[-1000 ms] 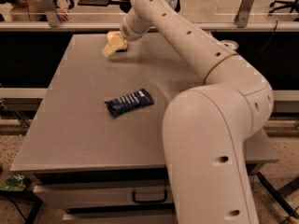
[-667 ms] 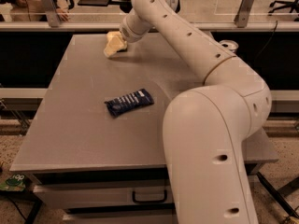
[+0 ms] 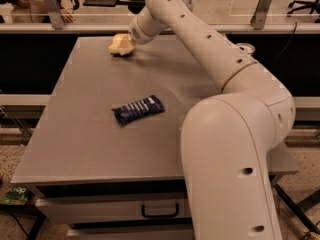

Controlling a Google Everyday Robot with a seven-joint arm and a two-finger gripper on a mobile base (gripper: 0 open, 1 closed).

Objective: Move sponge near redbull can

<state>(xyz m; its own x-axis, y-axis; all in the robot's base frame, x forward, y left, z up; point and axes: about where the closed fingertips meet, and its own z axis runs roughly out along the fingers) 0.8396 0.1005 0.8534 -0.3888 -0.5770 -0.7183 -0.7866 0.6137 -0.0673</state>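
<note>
My gripper (image 3: 121, 45) is at the far back left of the grey table (image 3: 90, 149), low over the surface, and shows as a pale yellow mass at the arm's end. I cannot tell the sponge apart from that mass, so it may be held there or hidden. The redbull can (image 3: 245, 48) stands at the back right of the table. Only its silver top shows above my arm; the rest is hidden behind it. The can is far to the right of the gripper.
A dark blue snack wrapper (image 3: 138, 109) lies in the middle of the table. My big white arm (image 3: 235, 149) covers the table's right side. A rail with posts (image 3: 262, 6) runs behind the table. A drawer handle (image 3: 160, 211) sits below the front edge.
</note>
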